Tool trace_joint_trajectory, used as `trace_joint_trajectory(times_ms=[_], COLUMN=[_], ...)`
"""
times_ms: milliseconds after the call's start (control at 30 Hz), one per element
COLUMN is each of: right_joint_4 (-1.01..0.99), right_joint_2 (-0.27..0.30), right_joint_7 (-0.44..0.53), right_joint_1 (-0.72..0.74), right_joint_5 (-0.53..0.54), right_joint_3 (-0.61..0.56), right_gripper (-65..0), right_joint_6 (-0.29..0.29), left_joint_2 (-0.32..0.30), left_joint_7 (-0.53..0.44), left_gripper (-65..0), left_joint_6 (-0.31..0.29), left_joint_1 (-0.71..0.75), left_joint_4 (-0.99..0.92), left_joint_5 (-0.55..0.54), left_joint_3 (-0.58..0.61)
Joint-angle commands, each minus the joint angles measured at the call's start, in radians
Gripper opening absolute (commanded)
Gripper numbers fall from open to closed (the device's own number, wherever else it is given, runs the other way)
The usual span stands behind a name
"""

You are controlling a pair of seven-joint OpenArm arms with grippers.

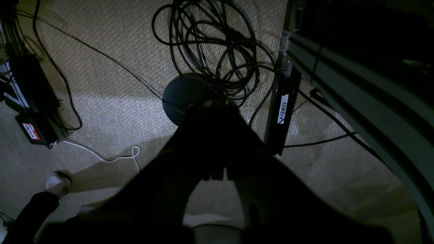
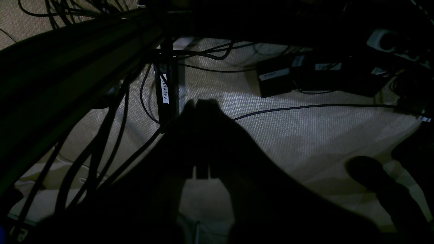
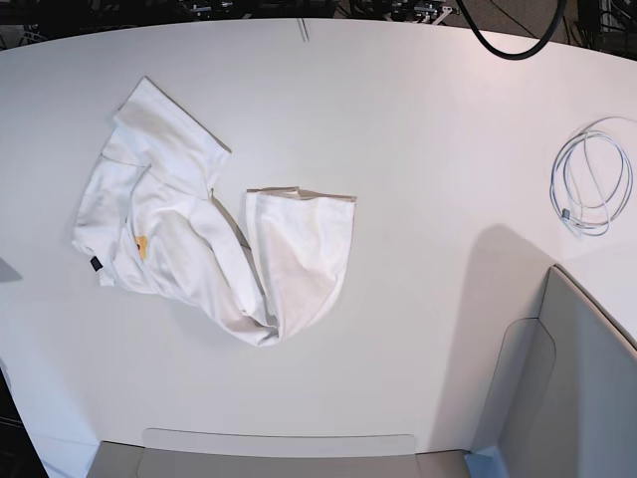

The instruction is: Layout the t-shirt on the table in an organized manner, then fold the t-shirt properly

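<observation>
Shirt: the t-shirt (image 3: 199, 244) lies crumpled on the desk (image 3: 418, 159), toward its left edge in the base view, mostly plain white side up with a bit of orange print showing.
Shirt shape: it is bunched and twisted, one long flap reaching toward the middle of the desk.
My left gripper (image 1: 217, 105): shut tight, holding nothing, hanging at about desk-top height over the carpet (image 1: 112, 112) beside the desk, above a pile of black cables (image 1: 210, 44).
My right gripper (image 2: 200, 103): shut tight too, empty, also at about desk-top height, next to a dark frame post (image 2: 168, 91).
Which arm is nearer: I think my right arm, since it sits on the shirt's side.
Way to go: up and over the desk edge to the shirt.
Desk: smooth, white, with a coiled white cable (image 3: 592, 179) near the right edge and a grey padded panel (image 3: 577, 388) at the near right corner.
</observation>
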Motion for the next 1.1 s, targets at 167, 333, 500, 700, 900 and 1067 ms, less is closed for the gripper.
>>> trace_joint_trajectory(times_ms=[167,333,500,700,900,1067], right_joint_4=[0.002,0.03,0.209,0.261,0.292,0.501], right_joint_2=[0.001,0.001,0.001,0.022,0.035,0.035], right_joint_7=[0.006,0.016,0.062,0.062,0.068,0.069], right_joint_1=[-0.005,-0.035,-0.147,-0.218,-0.31,-0.479], right_joint_5=[0.001,0.001,-0.003,-0.003,-0.003,-0.003], right_joint_3=[-0.003,-0.003,-0.004,-0.004,-0.004,-0.004], right_gripper=[-64.8,-64.9,-64.9,-64.9,-65.0,-65.0], right_joint_6=[0.002,0.002,0.002,0.002,-0.003,-0.003], left_joint_2=[-0.007,-0.007,-0.009,-0.009,-0.036,-0.056], left_joint_7=[-0.007,-0.007,0.0,0.002,-0.001,-0.004], left_gripper=[-64.8,-64.9,-65.0,-65.0,-65.0,-65.0], left_joint_6=[0.006,0.006,0.006,0.006,0.007,0.007], left_joint_1=[0.001,0.021,0.156,0.294,0.454,0.564], left_joint_4=[0.004,0.042,0.245,0.423,0.612,0.75], left_joint_5=[-0.003,-0.003,-0.005,-0.006,-0.008,-0.008], left_joint_3=[-0.006,-0.006,-0.007,-0.009,-0.011,-0.011])
